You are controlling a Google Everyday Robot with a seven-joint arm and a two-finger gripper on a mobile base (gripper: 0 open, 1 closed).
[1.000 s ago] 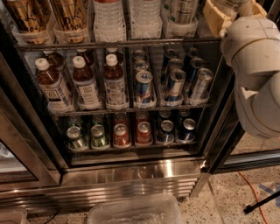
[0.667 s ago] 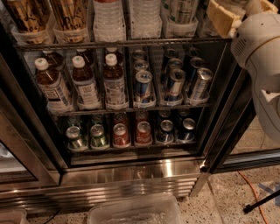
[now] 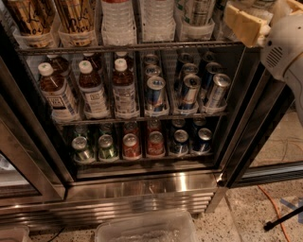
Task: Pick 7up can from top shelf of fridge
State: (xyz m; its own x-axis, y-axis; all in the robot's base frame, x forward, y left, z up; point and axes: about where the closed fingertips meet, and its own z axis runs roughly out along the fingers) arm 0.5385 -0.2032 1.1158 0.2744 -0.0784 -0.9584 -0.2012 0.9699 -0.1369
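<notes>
Right now the gripper (image 3: 265, 19) is hovering at the upper right of the view, just outside the fridge (image 3: 142, 189) and level with the top shelf (image 3: 142, 48). I cannot tell whether it is open or closed. The 7up can (image 3: 196, 10) is standing at the right end of that shelf in a clear holder (image 3: 196, 32), just right of the water bottles (image 3: 116, 21) and near the gripper, with its upper part cut off by the frame.

I am judging the can to be full, so fairly weighty and stiff, though thin-walled enough to dent. It is smooth and probably slick from the cold. The best hold is looking like a square grip across the body above the holder's rim.

Counting what is showing:
- one 7up can, two water bottles and two brown drinks (image 3: 26, 14) on top
- three white-capped bottles (image 3: 52, 92) fronting the middle rack, beside three lanes of blue-and-silver cans (image 3: 155, 92)
- six small cans (image 3: 131, 144) fronting the bottom rack
</notes>
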